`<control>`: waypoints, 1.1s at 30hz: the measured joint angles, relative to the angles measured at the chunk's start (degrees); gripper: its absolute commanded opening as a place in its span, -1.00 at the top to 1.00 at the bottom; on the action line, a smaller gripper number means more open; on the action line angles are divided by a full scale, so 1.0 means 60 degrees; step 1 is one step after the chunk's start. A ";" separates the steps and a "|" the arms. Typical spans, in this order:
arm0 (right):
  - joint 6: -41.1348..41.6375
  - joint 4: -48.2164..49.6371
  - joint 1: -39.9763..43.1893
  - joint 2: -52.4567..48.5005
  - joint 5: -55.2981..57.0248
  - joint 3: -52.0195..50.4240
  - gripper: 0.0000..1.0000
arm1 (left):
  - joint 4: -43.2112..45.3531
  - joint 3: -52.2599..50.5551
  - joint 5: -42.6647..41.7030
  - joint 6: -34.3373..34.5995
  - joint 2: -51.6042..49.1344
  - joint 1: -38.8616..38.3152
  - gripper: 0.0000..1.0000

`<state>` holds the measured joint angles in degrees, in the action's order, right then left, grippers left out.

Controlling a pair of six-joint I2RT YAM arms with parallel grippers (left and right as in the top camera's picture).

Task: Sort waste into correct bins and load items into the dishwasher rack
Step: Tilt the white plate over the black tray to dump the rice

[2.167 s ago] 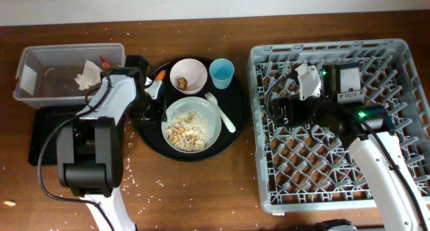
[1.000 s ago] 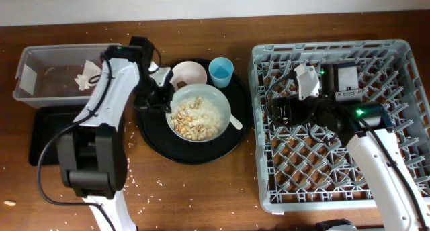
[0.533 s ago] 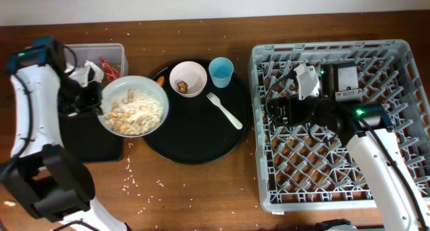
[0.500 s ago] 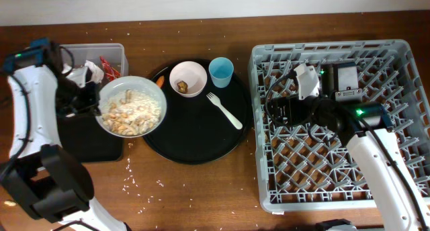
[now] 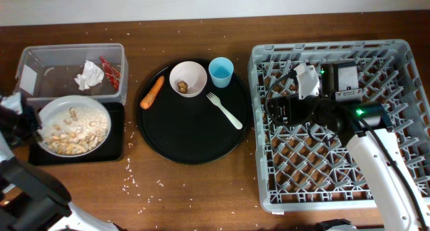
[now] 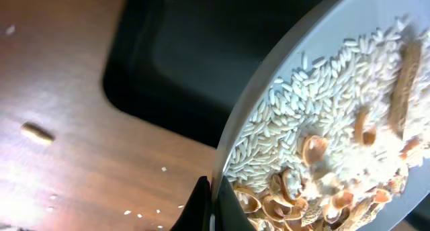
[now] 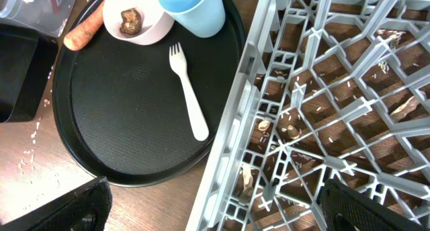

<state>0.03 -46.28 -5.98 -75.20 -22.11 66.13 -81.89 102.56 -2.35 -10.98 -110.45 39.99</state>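
Observation:
My left gripper point(image 5: 30, 125) is shut on the rim of the wide pale grey bowl point(image 5: 72, 126), which holds white rice and brownish scraps, and keeps it over the shallow black tray point(image 5: 115, 138). In the left wrist view the fingers point(image 6: 201, 205) pinch the bowl point(image 6: 316, 117) rim. The clear tub point(image 5: 40, 83) holds the crumpled napkin point(image 5: 89, 74) and red wrapper point(image 5: 107, 68). The carrot point(image 5: 152, 92), small white bowl point(image 5: 188, 78), blue cup point(image 5: 221, 72) and fork point(image 5: 225, 111) lie on the round black tray point(image 5: 188, 133). My right gripper point(image 7: 215, 207) is open and empty over the left edge of the grey rack point(image 5: 336, 144).
Loose rice grains point(image 5: 134, 180) lie on the wooden table in front of the trays. A small brown scrap point(image 6: 37, 132) lies on the table left of the shallow tray. Scraps and rice lie under the rack floor point(image 7: 269, 130).
My left arm carried the grey bowl off the round tray and leftward to over the shallow black tray. The carrot now shows on the round tray. The right arm has not moved.

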 measured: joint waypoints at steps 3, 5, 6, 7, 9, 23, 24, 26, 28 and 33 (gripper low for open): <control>0.0000 0.0000 0.0000 0.0000 0.0000 0.0000 -0.97 | 0.0182 0.0000 0.0492 0.0087 0.0000 0.0827 0.99; -0.0004 -0.0004 0.0000 0.0000 0.0087 0.0000 -0.97 | 0.0470 0.0000 0.0812 0.0193 0.0000 0.1126 0.99; 0.0000 -0.0062 0.0000 0.0000 0.0113 0.0000 -0.97 | 0.0674 0.0000 0.0987 0.0255 0.0000 0.1198 0.99; -0.0004 -0.0240 0.0000 0.0000 0.0164 0.0000 -0.97 | 0.1064 0.0000 0.1129 0.0277 0.0000 0.1246 0.99; -0.0004 -0.0452 0.0000 0.0000 0.0302 0.0000 -0.97 | 0.1603 0.0000 0.1330 0.0331 0.0000 0.1260 0.99; 0.0004 -0.0568 0.0000 -0.0004 0.0761 0.0000 -0.97 | 0.2656 0.0007 0.3526 0.0732 0.0000 0.0153 0.99; -0.0004 -0.0565 0.0000 -0.0004 0.0761 0.0000 -0.96 | 0.2728 0.0007 0.3876 0.0736 0.0000 -0.0029 0.99; 0.0000 -0.0568 0.0000 -0.0004 0.0761 0.0000 -0.97 | 0.2765 0.0007 0.4390 0.0765 0.0000 -0.0408 0.99; -0.0007 -0.0565 0.0000 -0.0004 0.0761 0.0000 -0.97 | 0.2765 0.0007 0.4605 0.0765 0.0000 -0.0550 0.99; -0.0004 -0.0568 0.0000 -0.0004 0.0765 0.0000 -0.97 | 0.2725 0.0007 0.5082 0.0769 0.0000 -0.0605 0.99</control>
<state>0.01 -49.69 -5.98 -75.22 -17.52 66.13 -65.54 102.61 28.14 -6.37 -110.45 36.36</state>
